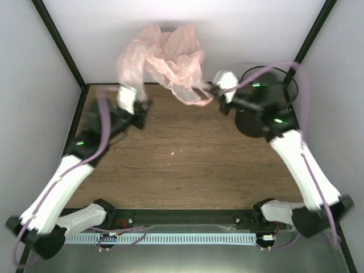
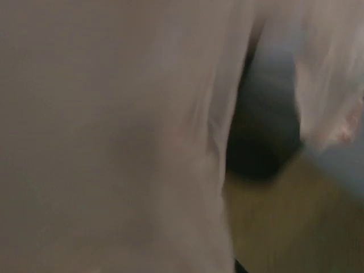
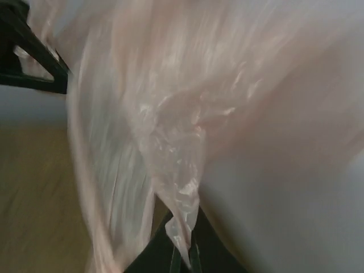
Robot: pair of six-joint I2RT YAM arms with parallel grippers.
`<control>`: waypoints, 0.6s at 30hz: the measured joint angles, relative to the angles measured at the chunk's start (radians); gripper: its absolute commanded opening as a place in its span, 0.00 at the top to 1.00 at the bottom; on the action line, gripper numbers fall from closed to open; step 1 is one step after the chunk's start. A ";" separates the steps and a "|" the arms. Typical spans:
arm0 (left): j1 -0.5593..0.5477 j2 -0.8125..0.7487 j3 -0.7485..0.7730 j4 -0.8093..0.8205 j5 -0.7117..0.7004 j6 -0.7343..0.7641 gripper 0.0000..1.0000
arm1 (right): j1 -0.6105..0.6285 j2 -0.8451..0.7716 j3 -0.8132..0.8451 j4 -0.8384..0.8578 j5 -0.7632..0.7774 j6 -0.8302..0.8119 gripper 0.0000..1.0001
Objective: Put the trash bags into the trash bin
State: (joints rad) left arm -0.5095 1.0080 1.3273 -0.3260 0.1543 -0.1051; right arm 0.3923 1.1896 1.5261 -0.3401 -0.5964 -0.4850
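Observation:
The pale-pink trash bag hangs crumpled in the air above the back of the table, stretched between both grippers. My left gripper is at its left end and seems shut on it. In the left wrist view the bag covers the fingers. My right gripper is shut on a twisted strand of the bag, pinched at the fingertips. The black trash bin stands at the back right, partly behind my right arm. It shows as a dark blur in the left wrist view.
The wooden table is ringed by white walls and black frame posts. A small pale crumb lies mid-table. My left gripper's black fingers show in the right wrist view.

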 measured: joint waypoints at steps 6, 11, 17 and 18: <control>-0.060 0.007 -0.545 -0.214 0.110 -0.096 0.96 | 0.017 0.273 -0.451 -0.327 -0.016 -0.107 0.99; -0.084 -0.265 -0.402 -0.229 0.121 -0.130 0.96 | 0.029 0.016 -0.444 -0.478 -0.092 -0.130 0.99; -0.084 -0.277 -0.324 -0.183 0.068 -0.159 0.96 | 0.030 -0.129 -0.332 -0.368 -0.127 -0.099 0.99; -0.084 -0.267 -0.345 -0.188 0.062 -0.171 0.96 | 0.030 -0.103 -0.340 -0.366 -0.121 -0.094 0.99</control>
State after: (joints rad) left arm -0.5938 0.7414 0.9821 -0.5137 0.2165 -0.2760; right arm 0.4225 1.0863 1.1866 -0.7059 -0.7174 -0.5793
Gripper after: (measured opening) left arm 0.041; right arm 0.010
